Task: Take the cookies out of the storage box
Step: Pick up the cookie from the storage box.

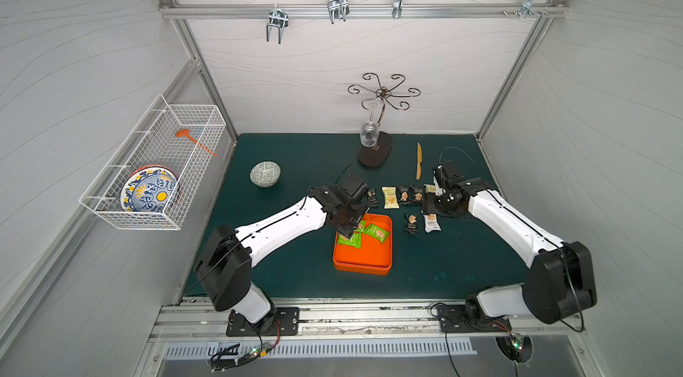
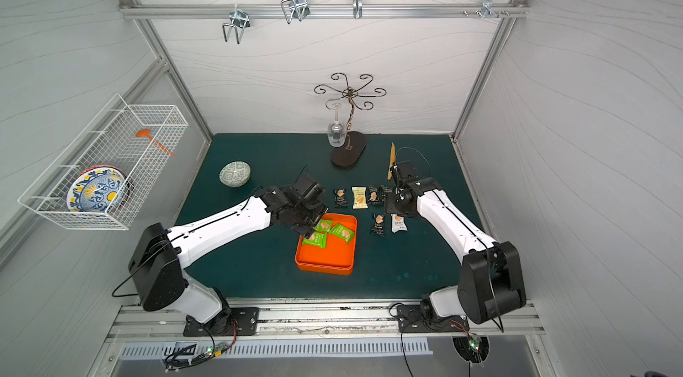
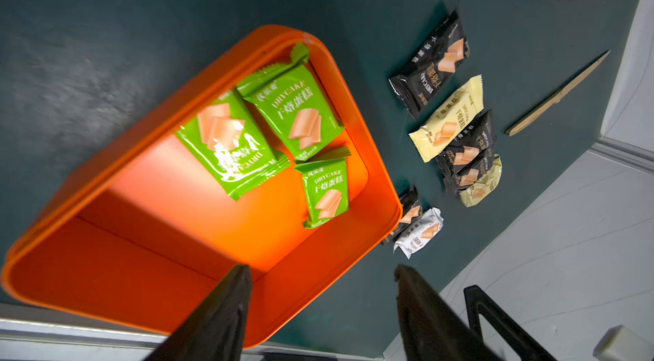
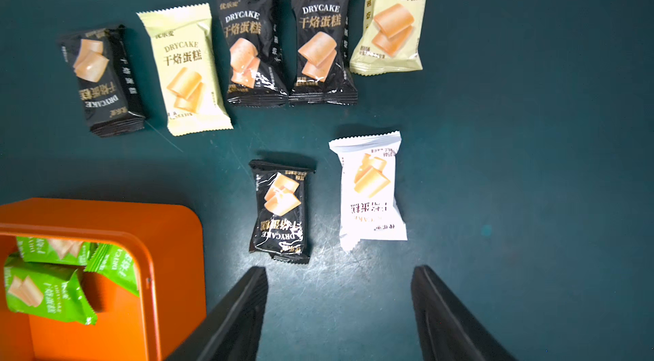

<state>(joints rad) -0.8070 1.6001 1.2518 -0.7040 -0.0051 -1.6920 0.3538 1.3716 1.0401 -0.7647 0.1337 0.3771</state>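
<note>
Three green cookies (image 3: 293, 111) lie in the orange storage box (image 3: 106, 281), just below the left jaws, which are apart and empty. The right jaws, apart too, hang over seven cookies (image 4: 320, 37) on the bench (image 4: 531, 129).

White wire basket (image 1: 192, 124) hangs on the L wall w/ blue-and-yellow patterned plates (image 1: 149, 192) stood on edge at its near end and an orange tool (image 1: 196, 141) at the far end. On the green mat (image 1: 295, 149): grey-green patterned bowl (image 1: 265, 173) far L, dark oval stand (image 1: 375, 152) at the back w/ a wine glass (image 1: 369, 133) hung upside down, and a wooden knife (image 1: 419, 161) lying to its R. Metal hooks (image 1: 337, 9) sit on the rail overhead.
</note>
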